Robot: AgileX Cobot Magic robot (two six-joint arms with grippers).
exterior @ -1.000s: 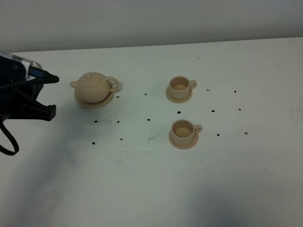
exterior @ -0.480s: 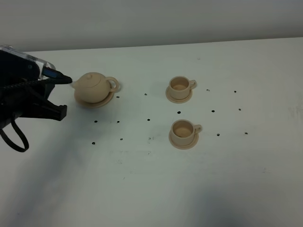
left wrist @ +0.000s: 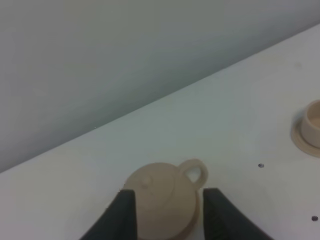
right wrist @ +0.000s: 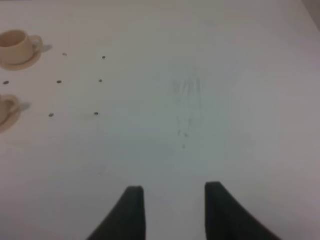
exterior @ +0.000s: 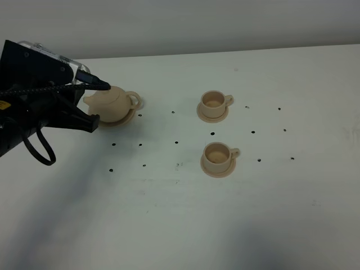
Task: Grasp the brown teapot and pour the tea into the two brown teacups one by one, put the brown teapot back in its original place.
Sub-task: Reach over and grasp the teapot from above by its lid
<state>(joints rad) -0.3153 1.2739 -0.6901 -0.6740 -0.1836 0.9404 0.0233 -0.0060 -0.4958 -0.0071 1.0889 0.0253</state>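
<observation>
Teapot count: one brown teapot (exterior: pixel 114 100), lid on, sitting on one wide round saucer (exterior: pixel 120 120) in the far-left part of the white worktop (exterior: pixel 169 219), spout toward the left edge and loop handle toward the right. Teacups: two, both upright and open, handles to the right, each on its own small saucer, so three saucers total. Far teacup (exterior: pixel 214 101) on saucer (exterior: pixel 212 116) sits right of centre, nearer the far edge. Near teacup (exterior: pixel 217 153) on saucer (exterior: pixel 217 171) sits straight in front of it, toward the near edge, the two well apart from each other and from the teapot. Roughly fifteen small dark dots (exterior: pixel 176 142) are scattered over the worktop between and around the crockery. Grippers: two. Left gripper (exterior: pixel 102 104) is coming to the teapot from the left-edge side, jaws part open, with the fingers still higher than the pot. In the left wrist view the pot's body (left wrist: pixel 160 197) shows beyond the fingers; the pads do not touch it, and it is not clamped. Pot is down on its saucer, not lifted. Right gripper (right wrist: pixel 174 188) only shows in its own wrist view: jaws apart, nothing between them, above bare worktop toward the right side, well clear of both cups.
</observation>
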